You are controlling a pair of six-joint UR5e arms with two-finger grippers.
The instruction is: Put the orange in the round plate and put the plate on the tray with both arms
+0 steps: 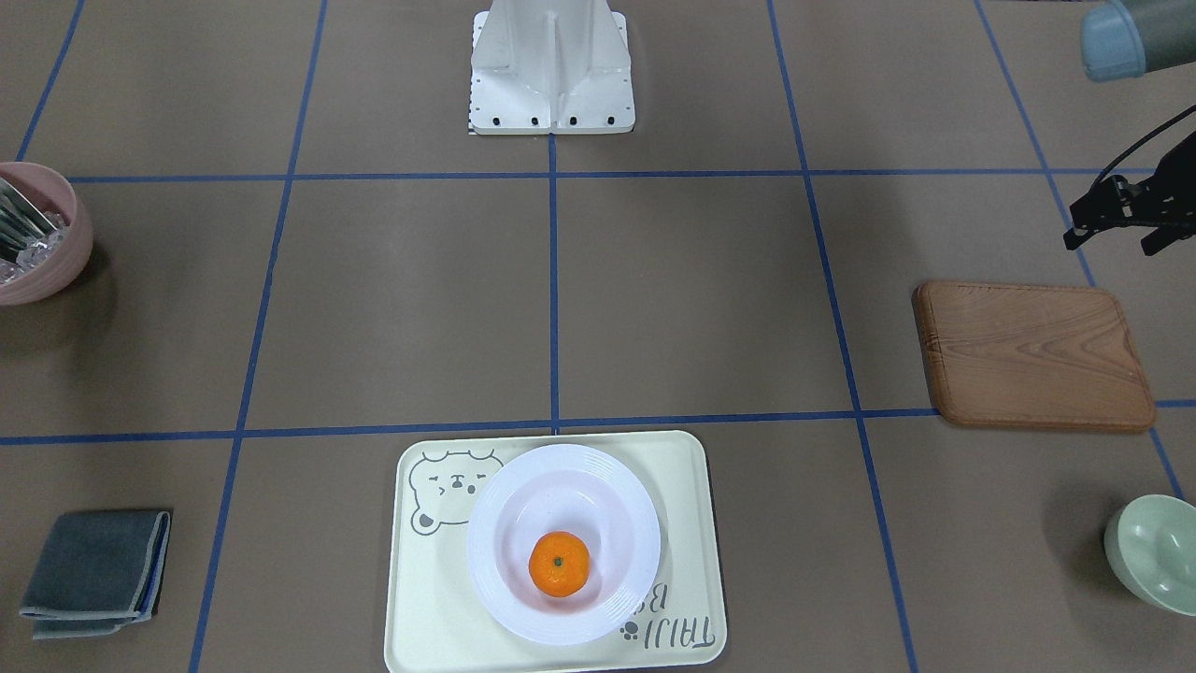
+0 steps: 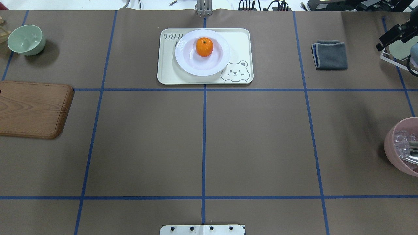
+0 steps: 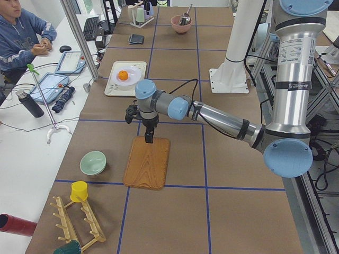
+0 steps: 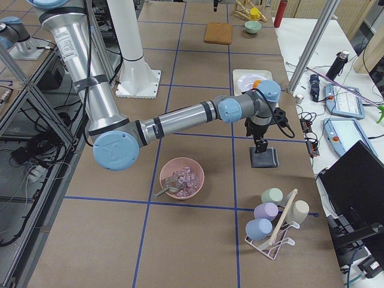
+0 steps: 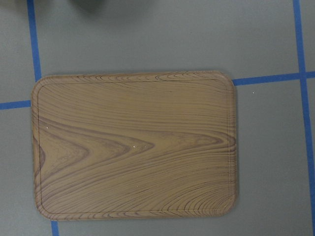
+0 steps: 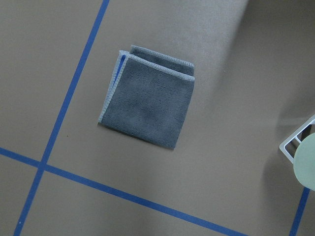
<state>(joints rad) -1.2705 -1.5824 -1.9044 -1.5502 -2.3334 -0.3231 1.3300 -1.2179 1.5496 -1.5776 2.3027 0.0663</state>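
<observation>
Saw the left gripper [image 1: 1110, 245] hanging over the wooden board [image 1: 1032, 355], jaws apart. Farther out, found the orange [image 1: 559, 564] sitting in the round plate [image 1: 493, 523], itself on the tray [image 1: 675, 479]. Spotted the right gripper [image 2: 392, 36] above the grey cloth [image 2: 329, 54], jaws wide open.
</observation>
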